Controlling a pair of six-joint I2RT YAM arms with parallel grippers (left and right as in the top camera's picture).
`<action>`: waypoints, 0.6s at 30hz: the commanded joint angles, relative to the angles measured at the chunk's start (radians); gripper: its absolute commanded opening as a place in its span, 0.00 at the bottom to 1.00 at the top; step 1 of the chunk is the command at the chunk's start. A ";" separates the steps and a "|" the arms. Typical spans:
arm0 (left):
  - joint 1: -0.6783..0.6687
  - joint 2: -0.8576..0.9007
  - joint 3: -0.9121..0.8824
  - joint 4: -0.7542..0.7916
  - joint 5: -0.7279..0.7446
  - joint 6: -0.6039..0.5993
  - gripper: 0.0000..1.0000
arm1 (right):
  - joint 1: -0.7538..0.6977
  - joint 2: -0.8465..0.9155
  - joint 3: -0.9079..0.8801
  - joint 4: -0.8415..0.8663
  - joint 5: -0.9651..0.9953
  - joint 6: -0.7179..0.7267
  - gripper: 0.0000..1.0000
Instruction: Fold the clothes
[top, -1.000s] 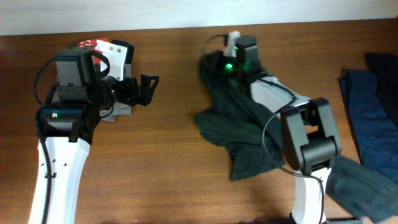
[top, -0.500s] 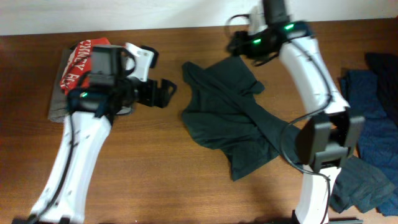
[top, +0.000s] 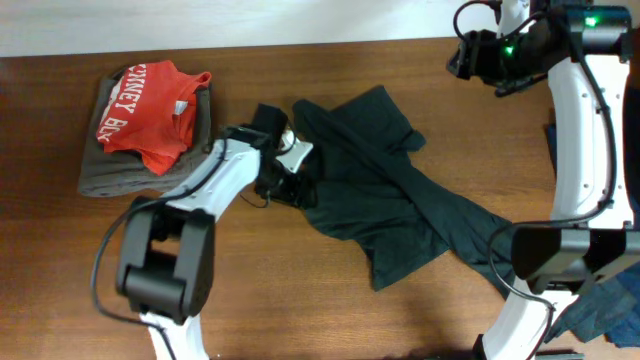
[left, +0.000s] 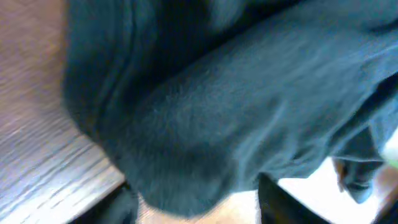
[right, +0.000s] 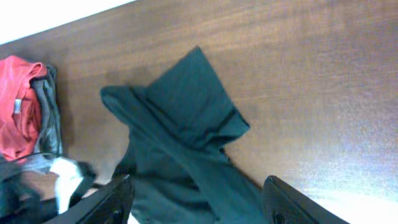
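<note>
Lying crumpled in the middle of the table (top: 250, 300) is the dark T-shirt (top: 380, 190), seen from above. One sleeve points to 12 o'clock and a long part trails off toward 4 o'clock. The left pincer (top: 292, 188) is at the shirt's 9 o'clock edge and touches it. The right pincer (top: 462, 58) is up in the air at 1 o'clock, well apart from the shirt. A red tee (top: 150, 110) sits on a folded grey cloth (top: 100, 170) at 10 o'clock. Blue clothes (top: 605, 305) lie at 4 o'clock.

The left wrist camera is very close. Dark shirt cloth fills almost all of it, and a bunch of cloth sits between the two fingers of the left pincer (left: 199, 205). I cannot tell if they squeeze it.

The right wrist camera looks down from high up. The right pincer (right: 196, 186) is spread wide and holds nothing. The shirt lies below in the middle, with the red tee at 9 o'clock.
</note>
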 joint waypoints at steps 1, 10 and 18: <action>-0.003 0.032 0.010 0.011 -0.011 0.013 0.30 | 0.002 -0.043 0.020 -0.040 0.002 -0.013 0.73; 0.091 -0.042 0.032 -0.257 -0.444 -0.198 0.01 | 0.003 -0.036 0.015 -0.092 0.135 -0.013 0.80; 0.349 -0.232 0.032 -0.340 -0.467 -0.231 0.00 | 0.004 -0.035 -0.206 -0.096 0.157 -0.013 0.81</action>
